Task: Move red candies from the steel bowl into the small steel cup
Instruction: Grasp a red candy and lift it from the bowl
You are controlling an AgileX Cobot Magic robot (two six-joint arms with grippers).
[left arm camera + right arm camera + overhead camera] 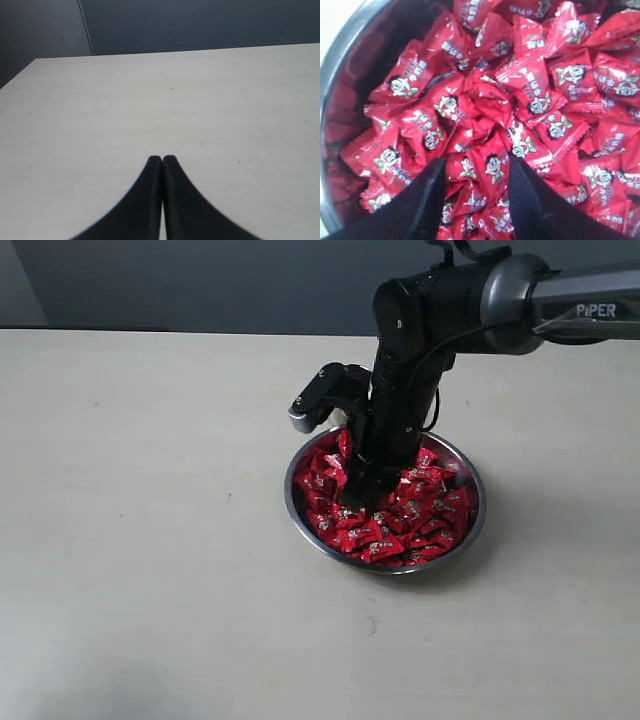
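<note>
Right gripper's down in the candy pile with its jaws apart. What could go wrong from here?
The red candies lie packed and overlapping between the open fingers of the right gripper, so closing may catch several, or only a wrapper edge that slips. Pressing deeper could slide the steel bowl on the table. The small steel cup is partly hidden behind the right gripper.

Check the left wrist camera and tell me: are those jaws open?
No, the left gripper has its jaws pressed together, tips touching, above the table.
</note>
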